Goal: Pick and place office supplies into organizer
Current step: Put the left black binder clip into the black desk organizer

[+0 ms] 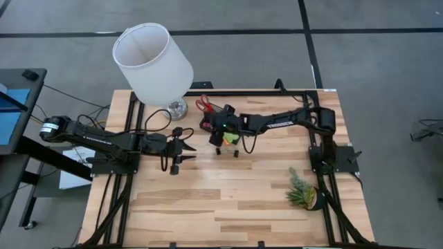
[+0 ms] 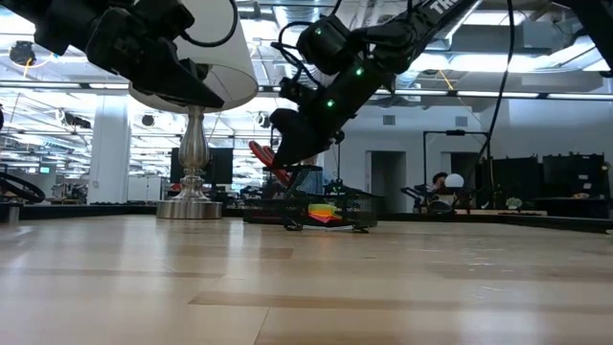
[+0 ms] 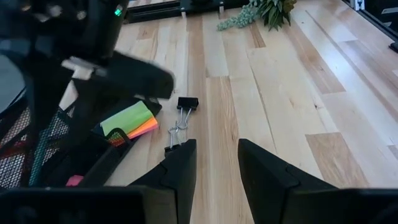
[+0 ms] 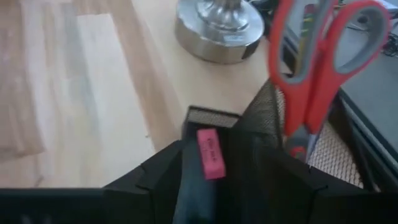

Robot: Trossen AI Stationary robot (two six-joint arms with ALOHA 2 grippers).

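High view: my right gripper [image 1: 223, 131] hangs over the black mesh organizer [image 1: 216, 128] at the back of the table, just to the right of the lamp base [image 1: 177, 107]. My left gripper [image 1: 181, 153] waits over bare wood, to the left of the organizer and apart from it. The potted plant [image 1: 303, 191] sits near the right front corner. From above, the organizer's contents are mostly hidden under my right wrist; the red scissors handles [image 1: 203, 104] and a bit of the lime-green sticky-note pad [image 1: 230, 139] show.

Right wrist view fills that in: the red-handled scissors [image 4: 314, 68] stand upright, blades down, in the mesh cup section. A pink eraser [image 4: 210, 154] lies in a small open compartment, below my right fingers; the fingers are spread and neither one touches it.

Left wrist view shows two black binder clips [image 3: 180, 118] lying on the wood just beside the organizer, outside it, and the sticky-note pad [image 3: 129, 119] with orange and pink layers under the green, resting in the low tray. My left fingers [image 3: 180, 171] stand parted with nothing between them.

Low view: scissors handles [image 2: 266, 159] rise above the mesh rim; the coloured pad [image 2: 324, 212] shows through the tray wall.
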